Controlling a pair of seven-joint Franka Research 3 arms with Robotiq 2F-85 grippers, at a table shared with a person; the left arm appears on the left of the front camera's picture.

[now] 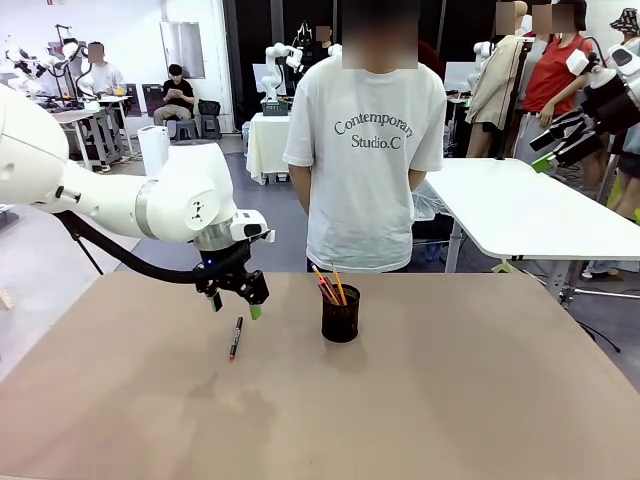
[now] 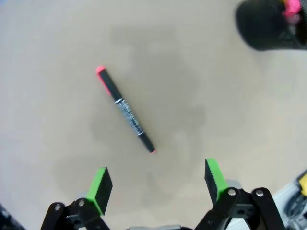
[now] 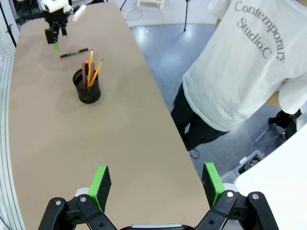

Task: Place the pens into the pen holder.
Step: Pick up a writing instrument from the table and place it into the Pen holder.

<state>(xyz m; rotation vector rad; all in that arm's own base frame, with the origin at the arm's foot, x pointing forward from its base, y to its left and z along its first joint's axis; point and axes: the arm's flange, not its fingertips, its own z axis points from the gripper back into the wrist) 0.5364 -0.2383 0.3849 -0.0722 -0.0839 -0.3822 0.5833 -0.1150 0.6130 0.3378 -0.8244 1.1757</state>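
The left hand hangs wide open at 12 o'clock of the pen lying flat on the counter, jaws spread to straddle it.

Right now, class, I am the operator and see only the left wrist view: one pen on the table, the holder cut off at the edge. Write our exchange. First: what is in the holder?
Observer: The pen holder has a few pens leaning in it, two of them orange.
Operator: Where is my right gripper?
Observer: The right gripper hangs open, high up, off to the robot's right.
Operator: Anyone nearby?
Observer: A person stands at the far edge of the table, behind the holder, not reaching over it.
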